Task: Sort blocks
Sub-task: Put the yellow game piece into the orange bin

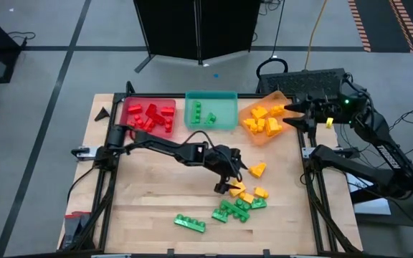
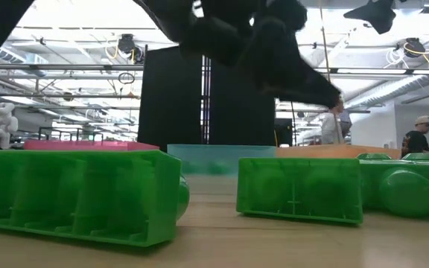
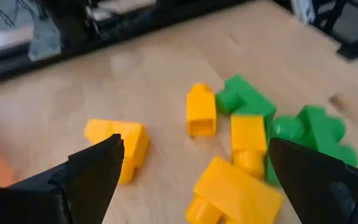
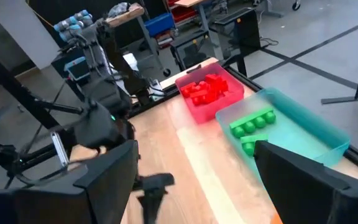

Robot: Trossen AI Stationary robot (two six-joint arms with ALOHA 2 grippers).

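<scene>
Loose blocks lie on the wooden table: a yellow one [image 1: 257,170], a yellow cluster [image 1: 248,193], and green ones [image 1: 231,209] [image 1: 190,223]. My left gripper [image 1: 234,178] is open, hovering over the yellow cluster. In its wrist view [image 3: 194,143] the fingers stand apart on either side of yellow blocks [image 3: 201,112] [image 3: 232,193], touching none. My right gripper [image 1: 290,116] is open and empty at the orange tray's right edge [image 1: 287,97]. Red blocks [image 1: 149,116], green blocks [image 1: 201,115] and yellow blocks [image 1: 264,122] rest in the red, teal and orange trays.
The three trays sit in a row along the table's far edge: red [image 1: 127,107], teal [image 1: 224,97], orange. In the low view, green blocks [image 2: 73,193] [image 2: 300,190] stand close in front. Bare wood lies on the table's left half [image 1: 142,193]. People show in the room behind [image 2: 419,134].
</scene>
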